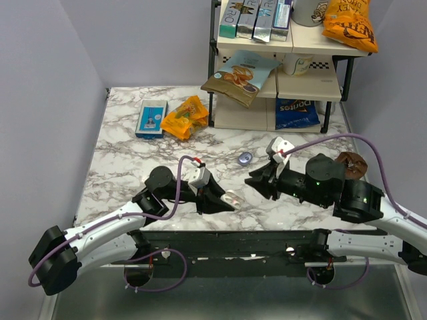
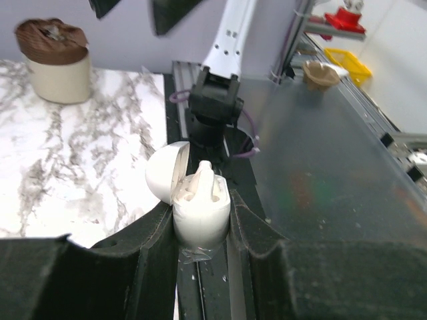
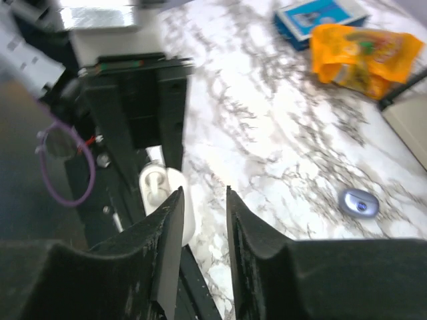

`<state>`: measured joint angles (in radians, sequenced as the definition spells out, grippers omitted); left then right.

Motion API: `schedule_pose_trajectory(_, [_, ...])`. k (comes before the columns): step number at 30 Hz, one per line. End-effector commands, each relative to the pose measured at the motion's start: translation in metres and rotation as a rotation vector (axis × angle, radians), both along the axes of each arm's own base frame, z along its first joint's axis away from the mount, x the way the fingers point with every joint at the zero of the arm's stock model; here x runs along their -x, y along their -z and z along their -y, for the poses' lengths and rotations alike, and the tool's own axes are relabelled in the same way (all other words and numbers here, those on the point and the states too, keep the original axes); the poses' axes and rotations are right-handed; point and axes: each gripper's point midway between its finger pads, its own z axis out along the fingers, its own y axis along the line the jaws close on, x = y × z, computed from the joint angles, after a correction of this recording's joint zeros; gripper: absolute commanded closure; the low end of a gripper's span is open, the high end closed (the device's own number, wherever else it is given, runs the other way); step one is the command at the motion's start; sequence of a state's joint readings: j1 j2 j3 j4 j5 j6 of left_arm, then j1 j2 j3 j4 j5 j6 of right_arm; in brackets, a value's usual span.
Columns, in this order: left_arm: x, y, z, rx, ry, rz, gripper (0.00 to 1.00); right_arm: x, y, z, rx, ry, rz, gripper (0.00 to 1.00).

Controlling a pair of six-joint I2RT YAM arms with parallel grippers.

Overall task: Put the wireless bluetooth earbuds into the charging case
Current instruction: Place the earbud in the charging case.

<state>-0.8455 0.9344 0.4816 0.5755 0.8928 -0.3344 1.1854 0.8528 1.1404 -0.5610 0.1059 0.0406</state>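
your left gripper [image 2: 202, 230] is clamped on the white charging case [image 2: 200, 212], lid up.
one earbud [image 2: 203, 177] stands inside; your right gripper [image 3: 204, 207], at its 2 o'clock, is slightly parted, empty; blue-lilac puck [image 1: 245, 158] at 12 o'clock.

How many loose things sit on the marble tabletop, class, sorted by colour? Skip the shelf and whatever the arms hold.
Blue: 2, box and small round puck
Orange: 1, snack bag
Brown: 1, brown-topped cup
Total: 4
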Motion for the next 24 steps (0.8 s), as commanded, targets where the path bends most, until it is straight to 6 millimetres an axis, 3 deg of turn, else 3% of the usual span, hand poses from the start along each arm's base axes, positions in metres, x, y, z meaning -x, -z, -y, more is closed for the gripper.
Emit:
schedule_pose_trajectory(1, [-0.013, -0.023, -0.003, 0.128, -0.110, 0.050, 1.00, -0.036, 0.014, 0.016, 0.040, 0.274, -0.034, 0.66])
schedule_pose_trajectory(6, [-0.014, -0.024, -0.003, 0.133, -0.115, 0.045, 1.00, -0.036, 0.043, 0.004, 0.131, 0.266, -0.089, 0.66])
schedule_pose_trajectory(10, [-0.014, -0.028, -0.005, 0.151, -0.128, 0.052, 1.00, -0.028, 0.052, -0.006, 0.148, 0.207, -0.114, 0.67])
schedule_pose_trajectory(19, [-0.020, -0.027, -0.006, 0.154, -0.167, 0.062, 1.00, -0.001, 0.049, -0.022, 0.129, 0.002, -0.126, 0.67])
schedule_pose_trajectory(24, [-0.023, -0.027, -0.005, 0.148, -0.179, 0.071, 1.00, 0.002, 0.051, -0.023, 0.125, -0.014, -0.129, 0.68])
